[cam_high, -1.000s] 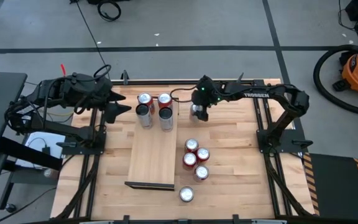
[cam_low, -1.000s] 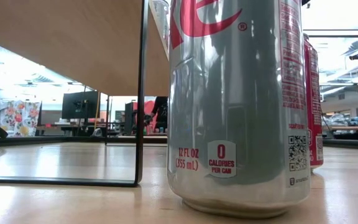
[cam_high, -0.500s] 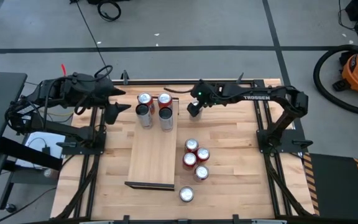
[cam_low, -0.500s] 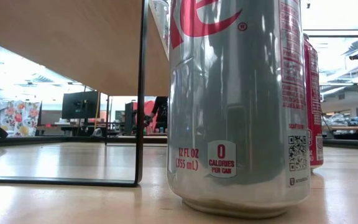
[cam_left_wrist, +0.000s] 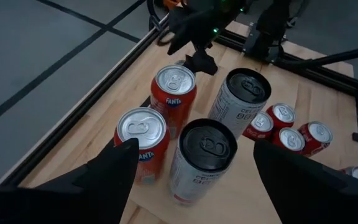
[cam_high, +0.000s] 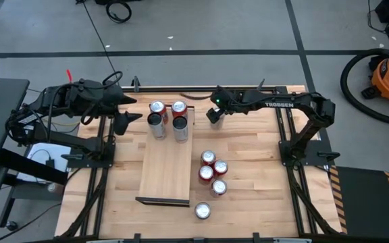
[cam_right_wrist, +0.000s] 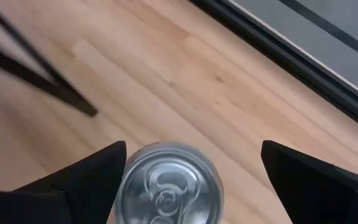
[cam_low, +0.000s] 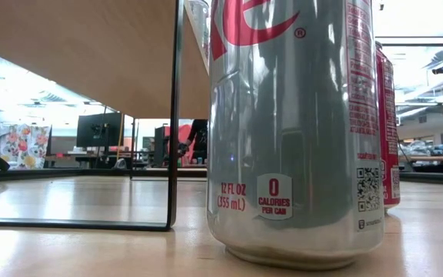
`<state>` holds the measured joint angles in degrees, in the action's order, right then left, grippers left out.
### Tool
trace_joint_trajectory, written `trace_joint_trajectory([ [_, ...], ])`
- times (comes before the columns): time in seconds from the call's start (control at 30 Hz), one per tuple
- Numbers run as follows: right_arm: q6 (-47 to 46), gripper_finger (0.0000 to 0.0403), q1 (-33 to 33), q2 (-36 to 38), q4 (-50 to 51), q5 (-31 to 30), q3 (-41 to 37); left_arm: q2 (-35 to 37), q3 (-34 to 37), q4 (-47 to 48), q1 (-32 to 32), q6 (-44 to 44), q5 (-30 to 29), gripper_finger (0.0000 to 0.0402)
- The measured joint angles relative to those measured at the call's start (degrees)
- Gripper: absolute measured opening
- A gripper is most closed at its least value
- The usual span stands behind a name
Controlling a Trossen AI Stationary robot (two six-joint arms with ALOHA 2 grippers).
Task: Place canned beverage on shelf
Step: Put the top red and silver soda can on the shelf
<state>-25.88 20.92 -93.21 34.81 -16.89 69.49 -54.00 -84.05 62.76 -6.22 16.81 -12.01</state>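
Right gripper (cam_high: 214,116) at the table's 12 o'clock edge, fingers spread wide around a silver can (cam_right_wrist: 169,186), not yet clenched. Shelf (cam_high: 167,169) lies toward 9 o'clock of it, four cans (cam_high: 168,120) crowding the far end. Risks: a late or off-centre squeeze tips the can; carrying it in may knock the four. Left gripper (cam_left_wrist: 191,180) waits spread, empty.
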Motion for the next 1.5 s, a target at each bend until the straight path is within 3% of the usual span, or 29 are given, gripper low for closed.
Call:
trace_joint_trajectory([
  [0.2,-0.6,0.0380,4.0,0.0,1.2,0.0,0.0,0.0,0.0,-0.5,0.0,1.1,0.1,0.0329],
  [0.73,6.3,0.0379,14.0,0.0,17.1,2.6,0.0,0.0,0.0,-2.2,0.0,0.6,-0.3,0.0329],
  [0.93,14.4,0.0379,15.3,4.4,14.9,5.0,-0.1,0.0,0.0,-2.1,0.0,0.6,-0.3,0.0329],
  [1.07,16.8,0.0379,15.2,9.4,11.7,12.0,-0.1,0.0,0.0,-2.1,0.0,1.0,-0.3,0.0329],
  [1.23,14.6,0.0379,12.0,14.2,9.1,14.9,-1.7,0.0,0.0,-2.1,0.0,1.9,-0.3,0.0329],
  [1.5,0.4,0.0383,7.2,15.3,9.7,12.5,-6.3,0.0,0.0,-2.1,0.0,6.5,-0.3,0.0329],
])
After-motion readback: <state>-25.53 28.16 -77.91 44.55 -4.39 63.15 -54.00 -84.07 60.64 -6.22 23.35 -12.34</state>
